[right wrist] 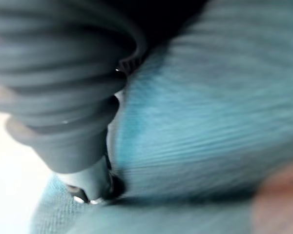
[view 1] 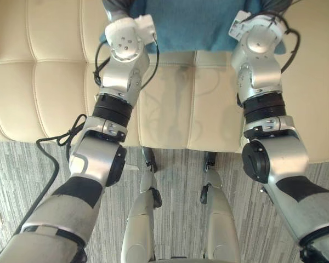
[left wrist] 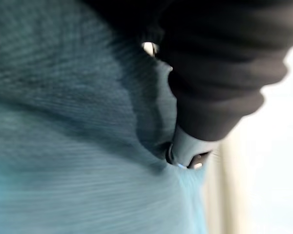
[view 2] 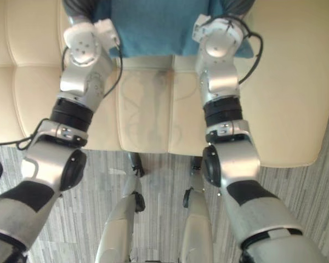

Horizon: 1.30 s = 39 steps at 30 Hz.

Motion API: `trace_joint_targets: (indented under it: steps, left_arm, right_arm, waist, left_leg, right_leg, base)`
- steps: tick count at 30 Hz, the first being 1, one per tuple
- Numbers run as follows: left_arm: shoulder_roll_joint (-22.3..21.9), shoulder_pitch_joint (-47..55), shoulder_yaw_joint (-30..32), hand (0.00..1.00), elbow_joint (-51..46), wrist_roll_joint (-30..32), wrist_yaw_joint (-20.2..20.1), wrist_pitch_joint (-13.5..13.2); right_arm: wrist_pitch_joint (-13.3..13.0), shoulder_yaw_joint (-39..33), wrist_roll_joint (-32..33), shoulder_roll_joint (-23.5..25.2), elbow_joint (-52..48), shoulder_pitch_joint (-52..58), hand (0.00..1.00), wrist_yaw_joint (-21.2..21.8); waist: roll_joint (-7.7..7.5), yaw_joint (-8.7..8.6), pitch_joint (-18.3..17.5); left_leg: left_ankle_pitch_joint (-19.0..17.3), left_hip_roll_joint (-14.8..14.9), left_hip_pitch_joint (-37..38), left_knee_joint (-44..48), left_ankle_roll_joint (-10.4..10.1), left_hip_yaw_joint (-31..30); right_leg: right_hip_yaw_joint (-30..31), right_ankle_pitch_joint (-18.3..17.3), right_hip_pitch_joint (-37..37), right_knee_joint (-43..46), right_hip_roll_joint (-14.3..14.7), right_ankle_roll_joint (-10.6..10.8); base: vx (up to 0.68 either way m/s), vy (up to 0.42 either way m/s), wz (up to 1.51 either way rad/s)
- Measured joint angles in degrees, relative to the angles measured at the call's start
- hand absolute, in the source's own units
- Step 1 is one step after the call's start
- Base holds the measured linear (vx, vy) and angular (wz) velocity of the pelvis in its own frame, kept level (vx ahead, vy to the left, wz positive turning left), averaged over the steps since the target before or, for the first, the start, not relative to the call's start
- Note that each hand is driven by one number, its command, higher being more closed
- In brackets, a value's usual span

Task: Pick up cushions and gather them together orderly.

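cushion (view 1: 192, 24), blue-green with a fine ribbed weave, at the far side of the sofa (view 1: 49, 82). it sits about midway across the seat, over the seam where two cream panels meet. its near edge throws a soft shadow on the leather just below. whether it rests on the seat or is raised a little off it cannot be told.

both arms reach forward across the seat, one to each side of the cushion. left hand (left wrist: 215, 83) is against the cushion's left edge. its dark ribbed cover lies tight on the cloth, and the cloth creases and dents inward where the hand presses. right hand (right wrist: 63, 112) is against the cushion's right edge, with much the same picture: dark cover hard up to the weave, cloth puckered at the contact. in the head views each hand shows as a dark patch at one of the cushion's upper corners.

fingers, both hands: cannot tell whether spread, pressed together or pinching. too much is hidden by the covers and the cloth.

sofa is cream, stitched in upright panels, its front edge running across the middle of the head views. floor (view 1: 22, 181) in front of it is grey carpet with thin pale streaks. cushion is well back from the sofa's front edge, with bare seat between.
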Motion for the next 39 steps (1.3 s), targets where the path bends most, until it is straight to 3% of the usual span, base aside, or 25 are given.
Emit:
trace_joint_targets:
  steps: [3, 8, 15, 17, 23, 27, 31, 39]
  left_arm:
    - [-1.46, 2.72, 1.69, 0.00, 0.56, -1.01, -2.47, 0.64]
    - [-2.46, 8.26, 2.12, 0.00, 0.57, -0.80, -4.67, 0.82]
    - [1.05, 16.19, 2.36, 0.00, -2.35, -1.09, -8.17, 0.15]
    - [2.88, 20.69, 1.83, 0.00, -4.12, -5.38, -11.29, -0.54]
    - [5.56, 39.62, 1.93, 0.00, -17.66, -8.09, -14.24, -2.79]
    - [1.22, 57.42, 1.86, 0.00, -21.95, -7.79, -16.18, -3.03]
    - [-4.14, 74.04, 2.04, 0.00, -17.37, -5.51, -20.34, -0.99]
    - [-7.59, 82.89, 9.36, 0.00, 3.21, 4.35, -24.07, 2.24]
  right_arm:
    - [0.23, 0.11, 0.66, 0.68, -0.02, 3.30, 0.00, 4.21]
    - [0.66, 0.08, 0.65, 0.53, -0.73, 9.13, 0.00, 7.58]
    - [0.60, 0.11, 0.67, -1.79, -10.75, 21.32, 0.00, 12.62]
    - [0.54, -1.07, 0.60, -4.04, -14.33, 27.98, 0.00, 13.75]
    - [0.07, -6.17, 0.64, -3.50, -26.83, 52.13, 0.00, 15.76]
    - [-0.54, -6.57, 0.53, 2.10, -31.01, 69.19, 0.00, 18.83]
    - [-0.78, -5.63, -0.18, 8.53, -25.51, 81.69, 0.00, 24.55]
    - [-0.20, -6.07, -1.31, 10.21, -0.49, 83.87, 0.00, 29.08]
  waist:
    - [-0.19, 0.14, 0.13]
    - [-0.60, 0.19, 0.53]
    - [-0.74, 0.24, 0.61]
    - [-0.77, 0.10, 0.61]
    - [-2.82, -0.01, -0.33]
    - [-5.07, -0.01, -2.75]
    - [-6.72, 0.20, -8.35]
    - [-4.92, 0.62, -15.36]
  left_leg:
    - [-0.01, 0.59, -0.08, 0.00, -0.03, 0.93]
    - [0.13, 1.28, 1.53, 0.00, -0.41, 1.86]
    - [-0.29, 1.79, 5.47, -0.04, -1.30, 2.63]
    - [-0.92, 1.83, 8.09, -0.06, -2.06, 3.10]
    - [-2.91, 1.87, 15.84, -0.06, -2.44, 3.35]
    - [-4.44, 1.80, 21.22, -0.05, -2.55, 3.26]
    - [-5.41, 1.66, 25.71, -0.03, -2.44, 2.99]
    - [-7.67, 1.26, 33.84, -0.07, -2.86, 3.04]
  right_leg:
    - [0.42, -0.46, -1.35, 2.16, 0.35, -0.60]
    - [0.52, -3.21, -1.83, 7.04, 0.47, -1.66]
    - [1.38, -6.71, -0.22, 11.52, 0.56, -1.63]
    - [1.46, -6.81, 2.39, 11.26, 0.55, -1.55]
    - [1.07, -7.81, 11.20, 9.19, 0.60, -1.16]
    - [0.43, -9.31, 17.13, 8.47, 0.47, -0.77]
    - [-0.32, -10.40, 22.99, 6.25, 0.50, -0.42]
    - [-0.11, -9.07, 33.97, -1.27, 1.54, 0.23]
  base:
    - [0.01, -0.002, -0.09]
    - [0.00, -0.007, 0.00]
    - [0.00, -0.043, -0.01]
    - [-0.02, -0.038, -0.05]
    - [0.01, -0.026, -0.01]
    - [0.10, -0.019, 0.04]
    - [0.13, -0.016, 0.05]
    - [0.08, 0.003, -0.05]
